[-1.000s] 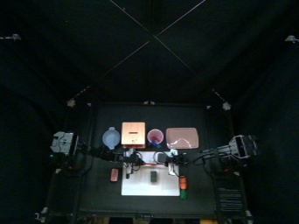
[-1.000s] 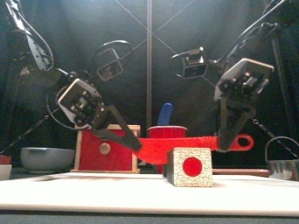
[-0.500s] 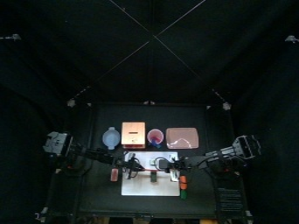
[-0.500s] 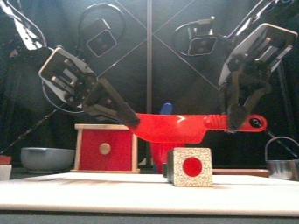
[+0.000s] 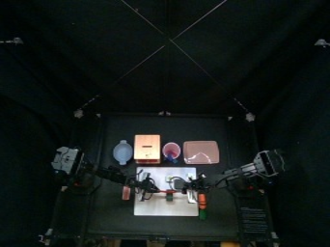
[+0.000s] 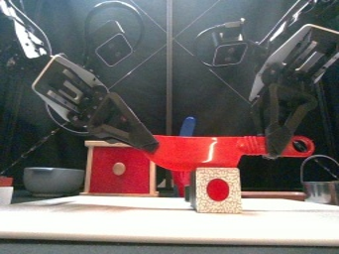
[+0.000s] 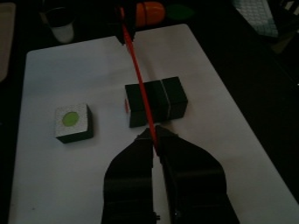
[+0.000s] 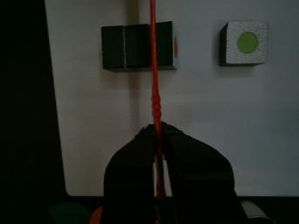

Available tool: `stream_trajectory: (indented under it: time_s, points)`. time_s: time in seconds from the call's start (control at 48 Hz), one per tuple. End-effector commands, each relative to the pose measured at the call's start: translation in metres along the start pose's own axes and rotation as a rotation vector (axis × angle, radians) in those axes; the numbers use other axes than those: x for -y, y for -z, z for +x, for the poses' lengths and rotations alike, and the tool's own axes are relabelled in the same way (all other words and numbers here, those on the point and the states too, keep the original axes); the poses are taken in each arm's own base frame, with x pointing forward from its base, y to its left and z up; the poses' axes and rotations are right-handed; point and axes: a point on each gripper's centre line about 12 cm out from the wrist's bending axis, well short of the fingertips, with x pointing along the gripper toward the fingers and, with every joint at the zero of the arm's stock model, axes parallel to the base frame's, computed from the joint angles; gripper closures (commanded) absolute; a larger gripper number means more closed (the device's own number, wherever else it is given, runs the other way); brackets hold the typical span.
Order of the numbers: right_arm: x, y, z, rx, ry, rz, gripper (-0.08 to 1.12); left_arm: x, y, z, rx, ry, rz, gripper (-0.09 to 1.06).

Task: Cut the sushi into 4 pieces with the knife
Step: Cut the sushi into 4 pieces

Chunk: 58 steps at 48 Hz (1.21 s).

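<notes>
Jaws of the left gripper (image 7: 156,140) are pinched on the blade end of the red knife (image 7: 138,79). The right gripper (image 8: 153,131) has its jaws clamped on the handle end, so the two arms carry the knife between them.

The knife's long axis runs left to right across the bench, close to level. The handle points to the robot's right and the edge faces down.

It hangs just above the sushi block (image 7: 170,98) and crosses the block's long axis squarely. Contact cannot be made out.

The dark green block sits on the white cutting board (image 7: 222,131), near its middle. A loose piece (image 7: 73,122) lies well apart from it on the same board, pale face up.

By that reading one cut is made. The block looks to be several segments not yet parted, so probably two cuts remain.
</notes>
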Motion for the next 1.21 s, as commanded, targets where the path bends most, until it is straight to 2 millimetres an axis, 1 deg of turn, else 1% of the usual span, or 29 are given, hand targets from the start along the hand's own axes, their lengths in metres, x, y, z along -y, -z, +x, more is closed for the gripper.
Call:
stream_trajectory:
  time_s: [0.021,0.188,0.438,0.5,0.667,0.771,1.0,1.208]
  points:
    - [0.001,-0.008,0.001,0.022,-0.001,0.002,0.87,0.001,-0.008,0.004,0.022,-0.001,-0.001,0.62]
    - [0.001,-0.005,0.006,0.007,0.003,0.002,0.87,0.001,-0.003,0.007,0.008,-0.004,-0.008,0.62]
    - [0.004,0.005,0.026,-0.056,0.018,0.001,0.87,-0.001,0.029,0.023,-0.086,-0.021,-0.041,0.62]
    - [0.005,0.008,0.029,-0.067,0.022,0.002,0.87,-0.002,0.034,0.027,-0.100,-0.027,-0.050,0.62]
    - [0.006,0.007,0.029,-0.067,0.025,0.001,0.87,-0.007,0.034,0.028,-0.098,-0.040,-0.056,0.62]
    - [0.012,0.006,0.029,-0.066,0.036,0.008,0.87,-0.010,0.030,0.027,-0.089,-0.047,-0.058,0.62]
    - [0.027,0.003,0.027,-0.058,0.064,0.018,0.87,-0.027,0.027,0.023,-0.090,-0.082,-0.071,0.62]
    - [0.032,0.001,0.026,-0.053,0.075,0.016,0.87,-0.037,0.025,0.021,-0.085,-0.097,-0.067,0.62]
